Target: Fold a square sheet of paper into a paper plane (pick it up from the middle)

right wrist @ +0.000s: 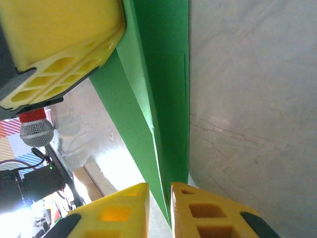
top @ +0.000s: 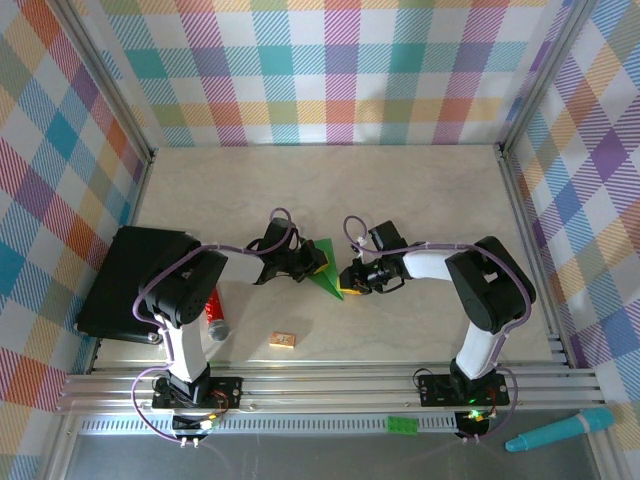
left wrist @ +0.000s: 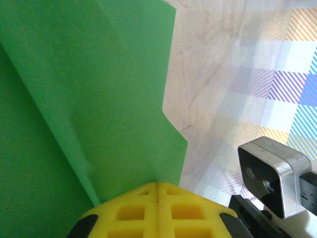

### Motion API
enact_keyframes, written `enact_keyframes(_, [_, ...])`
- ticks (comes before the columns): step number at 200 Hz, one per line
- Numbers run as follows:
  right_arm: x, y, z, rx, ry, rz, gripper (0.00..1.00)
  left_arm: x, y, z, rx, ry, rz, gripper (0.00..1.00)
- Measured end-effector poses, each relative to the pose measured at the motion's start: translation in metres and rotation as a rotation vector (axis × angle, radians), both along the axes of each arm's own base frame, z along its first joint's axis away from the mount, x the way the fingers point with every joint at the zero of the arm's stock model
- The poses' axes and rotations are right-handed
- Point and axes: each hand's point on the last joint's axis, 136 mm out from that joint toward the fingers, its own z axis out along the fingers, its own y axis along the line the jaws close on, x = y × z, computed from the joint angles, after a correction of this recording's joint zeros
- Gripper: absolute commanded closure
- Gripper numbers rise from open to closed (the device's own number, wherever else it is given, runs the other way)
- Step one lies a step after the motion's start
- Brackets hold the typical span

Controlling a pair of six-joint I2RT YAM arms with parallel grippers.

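The left gripper [left wrist: 157, 185] is seen with its yellow fingers pressed flat together, and the folded green paper [left wrist: 99, 99] is pinched at their tips, a crease running down to the outer side of the left-hand finger. The right gripper [right wrist: 159, 191] is held with its jaws narrowly parted; the slim pointed end of the paper is passed between them and lies against one finger [right wrist: 198, 208], while a sliver of light is left on the other side. From above, the paper is seen as a narrow pointed shape in the middle of the pale table [top: 420, 190], between the two grippers, which face each other across it. Near the left arm a red-handled object with a silver mesh head [top: 215, 316] is laid just beside a black tray [top: 130, 285]. A small wooden block [top: 283, 340] is set closer to the near edge; its top face is too small for any marking to be read.
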Motion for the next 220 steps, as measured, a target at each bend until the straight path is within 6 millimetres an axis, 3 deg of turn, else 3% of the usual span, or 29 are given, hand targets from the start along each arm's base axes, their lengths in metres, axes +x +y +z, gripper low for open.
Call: enact_keyframes(220, [-0.0091,-0.0010,-0.0046,0.000,0.053,0.013,0.81,-0.0092,-0.0037,0.0009,-0.029,0.021,-0.040,0.83])
